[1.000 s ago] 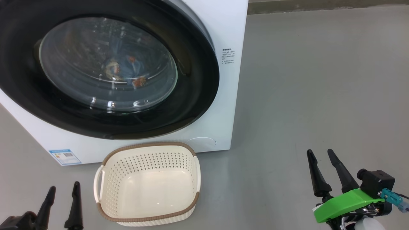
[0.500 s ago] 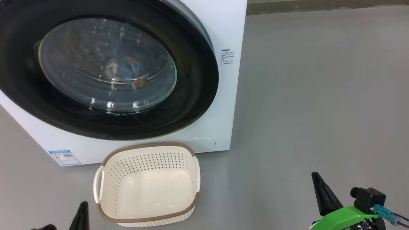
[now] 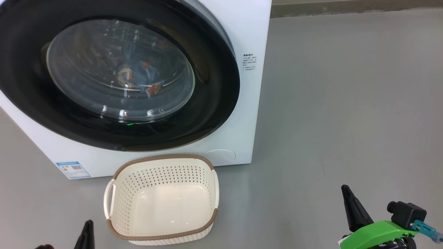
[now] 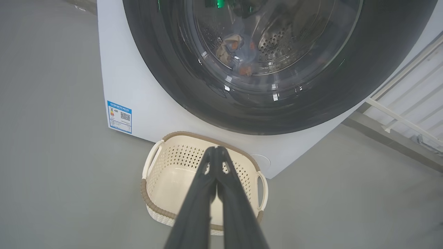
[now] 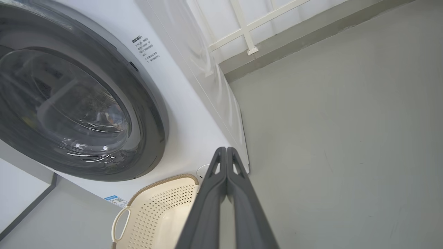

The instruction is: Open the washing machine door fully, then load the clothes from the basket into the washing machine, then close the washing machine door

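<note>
**A:** Which step are we on? Start at the left.

**B:** The left claw (image 4: 216, 149) hangs high above the floor (image 3: 346, 103), fingers pressed together on nothing and pointing toward the basket. Next, the washing machine door (image 3: 214, 103) looks shut, its black rim flat against the front. Through the glass, the clothes (image 3: 138, 74) lie in the drum as a blue bundle with orange spots.

**A:** And the basket?

**B:** The basket (image 3: 161, 157) sits on the floor just in front of the washing machine (image 3: 249, 114), with nothing in it. So I'd say loading and closing are done, and this is the tail end of the task.

**A:** What does the next move call for?

**B:** Little, in my view. Check that the door is latched, which I can't confirm from here. Then draw both arms clear without knocking the basket.

**A:** The right side?

**B:** The right claw (image 5: 226, 149) is well apart from the machine, high over bare floor. Its fingers are closed on nothing and aim toward the machine's front corner.
</note>
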`<state>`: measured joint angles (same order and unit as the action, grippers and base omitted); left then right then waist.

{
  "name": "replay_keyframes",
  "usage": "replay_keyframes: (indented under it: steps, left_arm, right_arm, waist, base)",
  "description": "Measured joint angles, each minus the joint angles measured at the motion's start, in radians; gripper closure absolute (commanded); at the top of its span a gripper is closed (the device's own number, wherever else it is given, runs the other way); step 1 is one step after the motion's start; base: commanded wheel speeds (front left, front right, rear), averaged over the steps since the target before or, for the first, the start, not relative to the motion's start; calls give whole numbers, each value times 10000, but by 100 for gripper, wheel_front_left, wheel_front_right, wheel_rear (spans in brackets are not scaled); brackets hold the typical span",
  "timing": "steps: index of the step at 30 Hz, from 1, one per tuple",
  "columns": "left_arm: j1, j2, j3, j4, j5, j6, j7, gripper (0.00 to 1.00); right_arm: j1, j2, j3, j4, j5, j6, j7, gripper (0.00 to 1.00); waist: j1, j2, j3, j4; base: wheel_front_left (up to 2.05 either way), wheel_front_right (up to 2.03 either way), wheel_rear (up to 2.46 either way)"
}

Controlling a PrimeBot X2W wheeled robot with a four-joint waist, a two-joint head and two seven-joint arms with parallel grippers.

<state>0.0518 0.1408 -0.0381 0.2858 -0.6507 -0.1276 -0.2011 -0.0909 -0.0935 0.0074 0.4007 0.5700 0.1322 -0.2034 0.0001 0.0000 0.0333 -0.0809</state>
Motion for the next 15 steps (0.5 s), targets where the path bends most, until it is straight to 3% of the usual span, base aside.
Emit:
replay_keyframes:
  steps: [15]
  left_arm:
    - [-120,-146,151,-6,-1231,0,389,100]
  right_arm:
    - [0,58,-205,-146,1306,0,397,100]
  waist:
    - [0,0,-42,105]
  base:
    - [0,0,0]
